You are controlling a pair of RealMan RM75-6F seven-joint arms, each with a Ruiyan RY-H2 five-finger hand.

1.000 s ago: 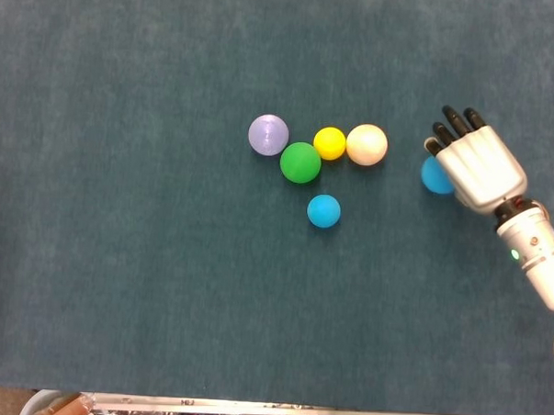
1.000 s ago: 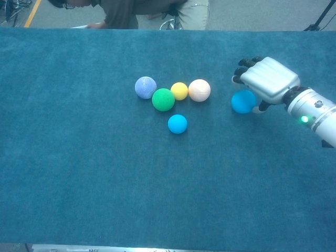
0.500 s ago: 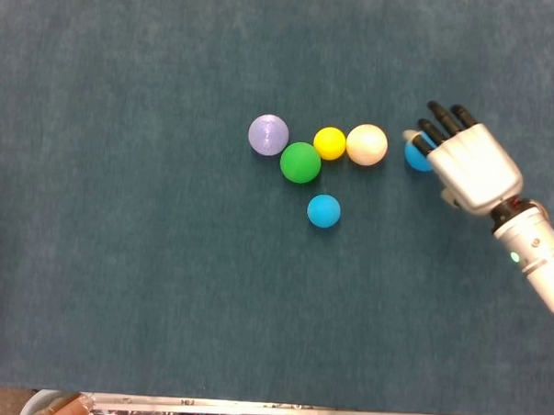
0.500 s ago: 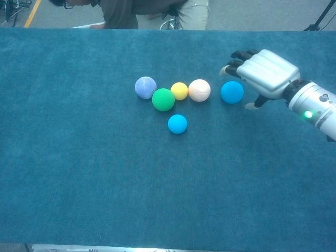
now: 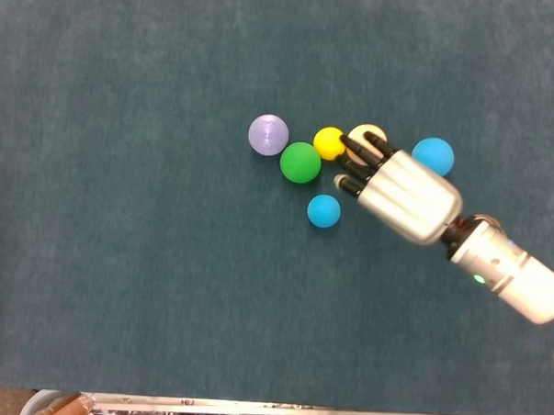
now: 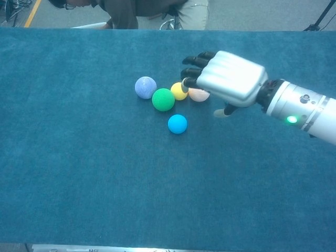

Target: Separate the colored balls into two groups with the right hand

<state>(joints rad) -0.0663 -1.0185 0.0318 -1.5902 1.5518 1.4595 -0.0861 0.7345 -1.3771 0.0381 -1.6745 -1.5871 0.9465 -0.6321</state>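
Several balls lie on the teal table [image 5: 117, 283]: a lavender ball [image 5: 268, 134], a green ball [image 5: 300, 163], a yellow ball [image 5: 329, 143], a peach ball [image 5: 366, 136], a small blue ball [image 5: 324, 210] and a larger blue ball [image 5: 433, 155]. My right hand [image 5: 402, 190] reaches in from the right, palm down and holding nothing. Its dark fingertips [image 5: 351, 162] cover part of the peach ball beside the yellow one. In the chest view the right hand [image 6: 226, 79] hides the larger blue ball and most of the peach ball [image 6: 200, 96]. My left hand shows in neither view.
A person [image 6: 131, 10] leans at the table's far edge in the chest view. The table's near edge [image 5: 296, 409] runs along the bottom of the head view. Bare cloth spreads to the left of and in front of the balls.
My right hand has left the larger blue ball and moved left, its fingers now over the peach ball. The larger blue ball lies uncovered to the right of the cluster.
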